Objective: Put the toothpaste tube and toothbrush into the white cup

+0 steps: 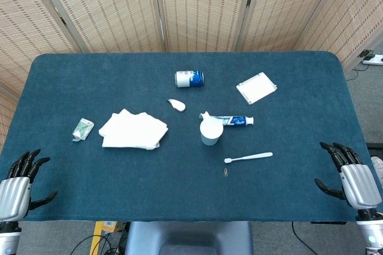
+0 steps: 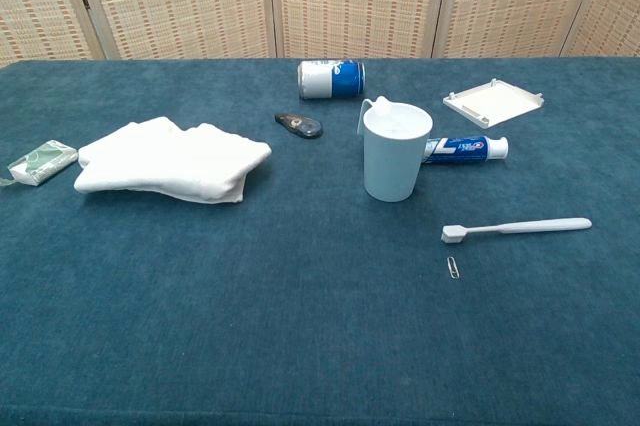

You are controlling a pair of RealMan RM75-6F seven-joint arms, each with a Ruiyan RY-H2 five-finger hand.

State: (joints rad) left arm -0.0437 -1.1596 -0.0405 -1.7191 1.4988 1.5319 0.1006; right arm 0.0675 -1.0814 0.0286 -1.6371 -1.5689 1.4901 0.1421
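Both hands hover above the near table edge, left hand (image 1: 17, 190) and right hand (image 1: 353, 177), fingers spread, holding nothing. Small metal paperclip (image 2: 453, 267) lies just nearer than the white plastic toothbrush (image 2: 518, 228). White cup (image 2: 396, 154) stands upright mid-table; the blue-and-white toothpaste tube (image 2: 464, 149) lies behind it, to its right.
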